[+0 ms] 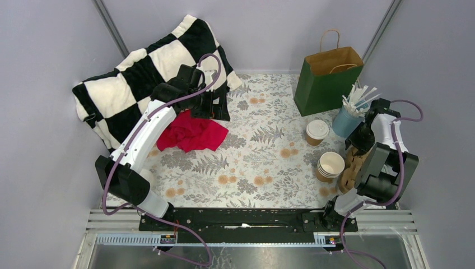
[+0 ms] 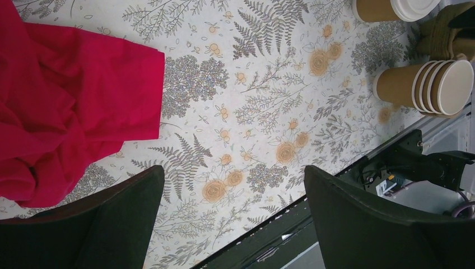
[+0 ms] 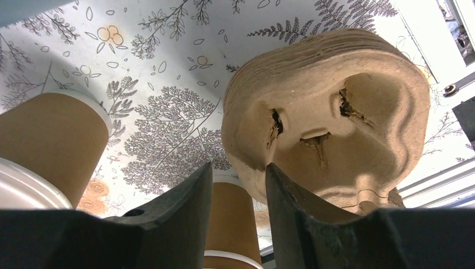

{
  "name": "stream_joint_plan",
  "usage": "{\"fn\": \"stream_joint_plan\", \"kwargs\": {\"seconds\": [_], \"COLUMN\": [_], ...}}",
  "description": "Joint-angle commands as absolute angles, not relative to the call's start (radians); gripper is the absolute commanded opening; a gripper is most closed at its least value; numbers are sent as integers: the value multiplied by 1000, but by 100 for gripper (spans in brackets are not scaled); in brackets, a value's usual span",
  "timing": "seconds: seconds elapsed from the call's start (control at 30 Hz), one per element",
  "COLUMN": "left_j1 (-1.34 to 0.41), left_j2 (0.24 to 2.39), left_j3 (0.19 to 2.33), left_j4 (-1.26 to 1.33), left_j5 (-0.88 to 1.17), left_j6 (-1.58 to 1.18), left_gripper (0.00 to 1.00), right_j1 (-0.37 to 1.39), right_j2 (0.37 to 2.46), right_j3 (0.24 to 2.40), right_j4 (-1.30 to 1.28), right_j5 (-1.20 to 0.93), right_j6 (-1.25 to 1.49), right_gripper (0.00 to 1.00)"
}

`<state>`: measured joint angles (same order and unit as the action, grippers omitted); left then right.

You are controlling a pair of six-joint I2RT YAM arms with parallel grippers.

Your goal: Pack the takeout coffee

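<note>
L gripper (image 2: 233,171) is upper left-centre in the top view, over the edge of the red cloth (image 1: 190,134), w/ the blanket (image 1: 134,73) behind. Jaws are wide apart w/ nothing btwn them, only floral table (image 2: 263,101) below. It's well apart from the cups, so prob not part of this step

Centre-right of the top view: coffee (image 1: 317,131), lid on, upright on the table. It's just below the green bag (image 1: 325,84) and beside the blue straw cup (image 1: 347,120). Nothing touches it. The bag stands open, upper right. The lidless cup stack (image 1: 330,166) is just below the coffee

Right edge: carrier stack (image 3: 325,112) w/ R gripper (image 3: 238,168) right at it. Jaws are only a narrow gap apart. In the wrist view the stack's rim sits at that gap, next to the finger on the frame's right (image 3: 291,218); can't tell if they touch. Nothing looks clamped, and a brown cup shows thru the gap

Judgement: step in hand is prob fetching a carrier, w/ the coffee not yet packed. Next move calls for the R jaws to straddle the top carrier's rim, pinch, and lift only one off w/o dragging the rest. After that the coffee must stay upright on its way to carrier and bag, w/o clipping the cup stack or straw cup close by
</note>
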<state>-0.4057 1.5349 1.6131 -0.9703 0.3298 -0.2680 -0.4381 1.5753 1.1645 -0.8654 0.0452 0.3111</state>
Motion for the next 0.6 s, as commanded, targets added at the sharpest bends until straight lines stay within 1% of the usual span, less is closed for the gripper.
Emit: {"fn": "stream_joint_plan", "kwargs": {"seconds": [0.0, 0.13, 0.23, 0.43, 0.5, 0.57], "left_j1": [-400, -400, -400, -400, -400, -400], "left_j2": [1526, 1522, 1519, 1511, 1511, 1511], "left_j3": [1611, 1607, 1603, 1600, 1600, 1600], "left_j4": [-928, -928, -928, -929, -928, -928], "left_j5": [350, 350, 352, 350, 351, 350], "left_j6": [-275, -274, -273, -272, -272, -272], "left_gripper": [99, 99, 99, 99, 99, 99], "right_j1": [-428, -427, -428, -427, -428, -427], "right_j2": [1545, 1536, 1545, 1552, 1549, 1553], "right_j3": [1146, 1130, 1131, 1162, 1167, 1165], "right_j4": [-893, -882, -873, -881, -883, -878], "right_j5": [90, 85, 84, 105, 110, 108], "right_j6": [280, 276, 272, 272, 272, 270], "right_gripper": [43, 35, 32, 33, 36, 35]}}
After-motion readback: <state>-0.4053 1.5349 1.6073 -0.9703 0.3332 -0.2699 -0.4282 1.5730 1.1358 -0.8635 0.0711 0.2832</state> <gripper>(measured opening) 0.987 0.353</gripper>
